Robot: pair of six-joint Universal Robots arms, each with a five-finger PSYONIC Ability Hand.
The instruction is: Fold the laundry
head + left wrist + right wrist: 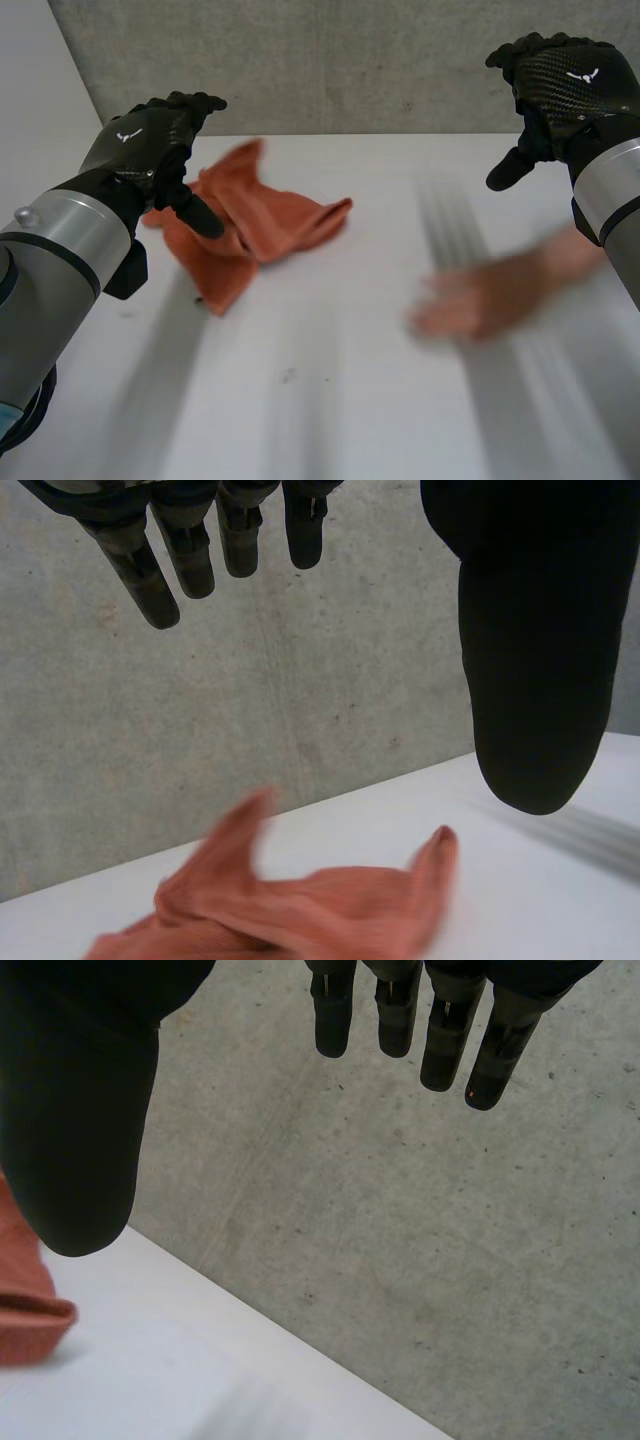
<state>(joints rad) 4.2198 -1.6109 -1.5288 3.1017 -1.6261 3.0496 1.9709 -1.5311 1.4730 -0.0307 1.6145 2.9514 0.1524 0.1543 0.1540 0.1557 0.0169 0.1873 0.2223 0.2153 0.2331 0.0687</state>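
A crumpled orange cloth [250, 230] lies in a loose heap on the white table [330, 400], left of the middle. My left hand [150, 140] hovers above the cloth's left part, fingers straight, holding nothing. In the left wrist view the orange cloth [300, 910] lies below the left hand's fingers [160, 570] and thumb, apart from them. Raised at the far right, well away from the cloth, my right hand [560, 85] is open and empty. An edge of the orange cloth [25, 1300] appears beside the thumb in the right wrist view.
A person's hand [480, 300] reaches in from the right over the table, blurred, right of the cloth and below my right hand. A grey concrete wall [350, 60] runs along the table's far edge.
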